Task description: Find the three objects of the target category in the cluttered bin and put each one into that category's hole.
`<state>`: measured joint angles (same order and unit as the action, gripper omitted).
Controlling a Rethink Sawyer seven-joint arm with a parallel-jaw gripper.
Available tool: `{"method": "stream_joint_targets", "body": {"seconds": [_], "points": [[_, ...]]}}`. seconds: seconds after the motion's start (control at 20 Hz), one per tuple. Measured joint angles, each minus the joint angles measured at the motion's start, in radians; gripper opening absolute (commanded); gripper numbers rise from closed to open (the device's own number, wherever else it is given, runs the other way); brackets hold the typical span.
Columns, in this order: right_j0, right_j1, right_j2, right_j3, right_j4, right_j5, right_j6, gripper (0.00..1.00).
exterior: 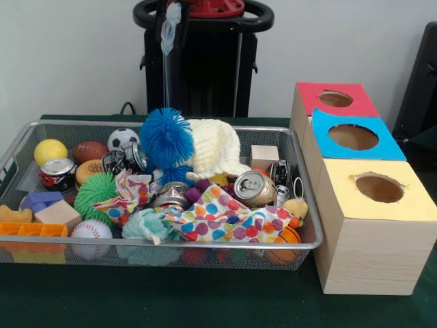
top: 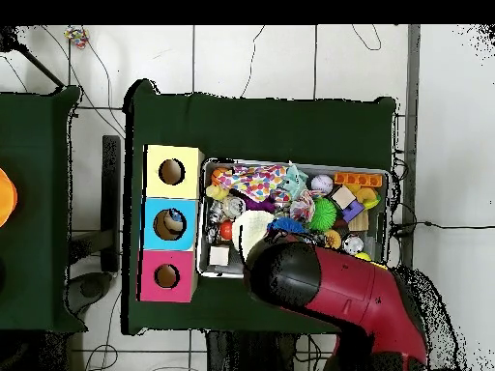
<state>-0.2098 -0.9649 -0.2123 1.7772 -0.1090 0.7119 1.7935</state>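
Observation:
A wire mesh bin [exterior: 205, 244] [top: 390, 177] holds a jumble of objects. Crushed cans lie at the middle right [exterior: 254, 188], the left [exterior: 57, 171] and the centre [exterior: 171, 197]. Balls include a blue fuzzy ball [exterior: 166, 137], a green spiky ball [exterior: 94, 191], a yellow ball [exterior: 50, 152], a soccer ball [exterior: 123, 139] and a baseball [exterior: 91, 231]. A white knitted cloth [exterior: 215, 154] and a polka-dot cloth [exterior: 218, 219] lie over the middle. A wooden cube [exterior: 264, 156] sits at the back right. In the overhead view the red arm [top: 329, 290] covers the bin's lower edge and hides the gripper.
Three wooden boxes with a round hole in each top stand beside the bin: red top [exterior: 365, 106] [top: 150, 263], blue top [exterior: 389, 147] [top: 153, 208], yellow top [exterior: 341, 201] [top: 155, 159]. An orange toy brick [exterior: 33, 230] and a purple block [exterior: 39, 201] fill the bin's left corner.

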Motion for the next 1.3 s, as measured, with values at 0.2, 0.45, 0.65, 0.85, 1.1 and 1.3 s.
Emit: {"method": "stream_joint_targets", "body": {"seconds": [0.2, 0.45, 0.65, 0.85, 1.1, 1.3], "points": [[-0.016, 0.040, 0.006, 0.000, 0.011, -0.099, 0.000, 0.00], [-0.030, 0.104, 0.009, 0.001, 0.018, -0.252, 0.000, 0.00], [-0.034, 0.137, 0.010, 0.004, 0.019, -0.305, 0.000, 0.00], [-0.045, 0.164, 0.015, 0.007, 0.019, -0.321, 0.000, 0.00], [-0.058, 0.198, 0.026, 0.012, 0.019, -0.334, 0.000, 0.00], [-0.056, 0.209, 0.028, 0.031, 0.023, -0.353, 0.000, 0.00]]}}
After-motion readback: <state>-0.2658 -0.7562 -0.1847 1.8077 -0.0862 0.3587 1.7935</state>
